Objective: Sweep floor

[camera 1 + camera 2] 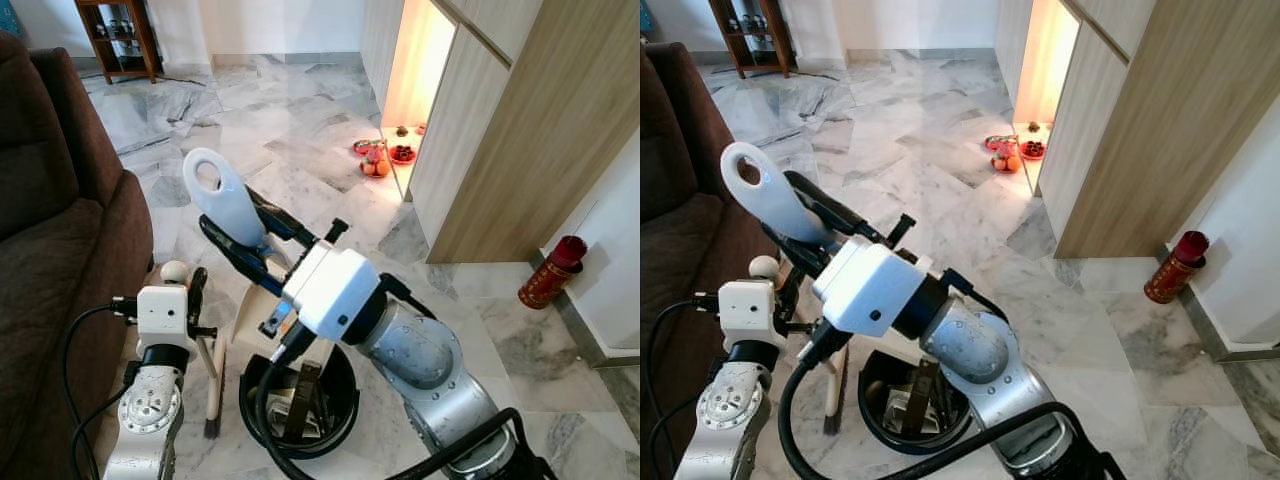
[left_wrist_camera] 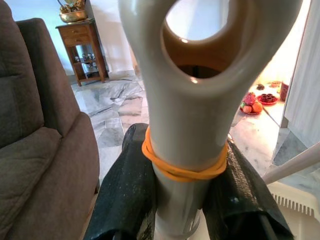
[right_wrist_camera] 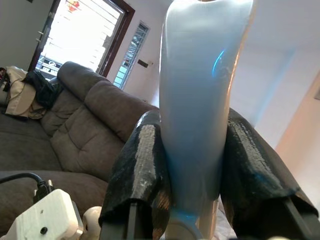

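— Down by the sofa, what has the robot got hold of?

— Two handles. The right gripper has its two black fingers pressed against either side of a pale blue handle with a hanging hole at its top; the grip sits just below that hole, and the handle tilts up and away from the robot. The left gripper is clamped on a cream handle, also with a loop at its end, and an orange rubber band rings it right where the fingers close.

— And the sweeping gear itself?

— A cream dustpan is held up off the marble floor just in front of the robot, with a slim cream stick (dark at its foot) upright beside it. Below the pan's near side is a round black bin with scraps inside; which handle joins which tool I cannot tell.

— Room to move?

— Tight on the robot's left, where the sofa edge runs close beside the left arm. Ahead the floor opens wide to a small wooden shelf at the far wall. To the right, wood-panelled cabinets frame a lit niche with plates of fruit on the floor at its foot, and a red canister stands against the white wall near the cabinet's corner.
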You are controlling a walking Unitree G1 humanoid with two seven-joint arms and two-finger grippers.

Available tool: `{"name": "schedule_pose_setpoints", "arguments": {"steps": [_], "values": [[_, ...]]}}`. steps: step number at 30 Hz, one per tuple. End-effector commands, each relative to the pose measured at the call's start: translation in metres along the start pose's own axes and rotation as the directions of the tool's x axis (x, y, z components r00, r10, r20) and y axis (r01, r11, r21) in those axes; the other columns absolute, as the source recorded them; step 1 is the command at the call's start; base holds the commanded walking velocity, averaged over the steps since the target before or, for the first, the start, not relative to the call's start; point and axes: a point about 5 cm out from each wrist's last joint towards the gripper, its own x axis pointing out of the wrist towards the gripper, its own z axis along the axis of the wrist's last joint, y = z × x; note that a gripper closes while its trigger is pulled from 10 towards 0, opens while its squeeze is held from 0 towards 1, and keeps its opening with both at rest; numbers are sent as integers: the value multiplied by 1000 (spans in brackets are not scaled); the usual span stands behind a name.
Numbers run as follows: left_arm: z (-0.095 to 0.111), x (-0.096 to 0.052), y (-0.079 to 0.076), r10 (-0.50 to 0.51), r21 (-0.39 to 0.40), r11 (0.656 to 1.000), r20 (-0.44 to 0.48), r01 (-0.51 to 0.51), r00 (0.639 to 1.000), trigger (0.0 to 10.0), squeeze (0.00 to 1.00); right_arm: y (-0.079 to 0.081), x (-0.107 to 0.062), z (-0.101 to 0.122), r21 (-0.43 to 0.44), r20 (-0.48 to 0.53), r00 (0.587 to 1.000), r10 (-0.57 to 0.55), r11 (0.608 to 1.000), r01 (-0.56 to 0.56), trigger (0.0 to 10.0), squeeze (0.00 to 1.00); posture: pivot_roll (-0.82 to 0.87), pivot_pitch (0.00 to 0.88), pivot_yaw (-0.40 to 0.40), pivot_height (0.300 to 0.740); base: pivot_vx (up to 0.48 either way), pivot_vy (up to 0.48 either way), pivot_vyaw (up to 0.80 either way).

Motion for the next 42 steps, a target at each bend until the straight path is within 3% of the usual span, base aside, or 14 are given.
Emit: {"name": "schedule_pose_setpoints", "arguments": {"steps": [1,4,7,9,13,20,27,33,42], "values": [[9,3,-1,-7,0,1000,57,7,998,10000,0,-10,2,13,-46,54,997,-47,998,49,10000,0,89,95,-7,740,0,0,0],[9,3,-1,-8,0,1000,57,8,998,10000,0,-33,3,11,-95,43,977,-209,972,213,10000,0,87,91,-8,740,0,0,0],[9,3,-1,-8,0,1000,59,8,998,10000,0,-46,1,9,-170,43,959,-280,944,283,10000,0,88,91,-8,740,0,0,0],[9,3,-1,-5,-2,1000,60,5,998,10000,0,-63,-5,8,-196,46,924,-379,904,381,10000,0,89,91,-11,740,0,0,0],[9,3,-1,-4,-3,1000,60,4,998,10000,0,-75,-11,7,-209,51,889,-455,866,455,10000,0,87,92,-14,740,0,0,0],[9,3,-1,-4,-5,1000,61,4,998,10000,0,-82,-17,-3,-244,15,862,-506,835,494,10000,0,88,92,-14,740,0,0,0],[8,3,-2,-8,-7,1000,56,9,998,10000,0,-95,-41,-34,-356,-107,779,-617,756,550,10000,0,86,96,-16,740,0,0,0],[7,2,-5,-32,-20,999,45,33,998,10000,0,-101,-61,-59,-376,-183,688,-703,696,611,10000,0,81,103,-15,740,0,0,0],[6,-1,-6,-55,-30,998,37,56,998,10000,0,-101,-76,-91,-378,-285,631,-722,689,618,10000,0,73,110,-21,740,0,0,0]]}}
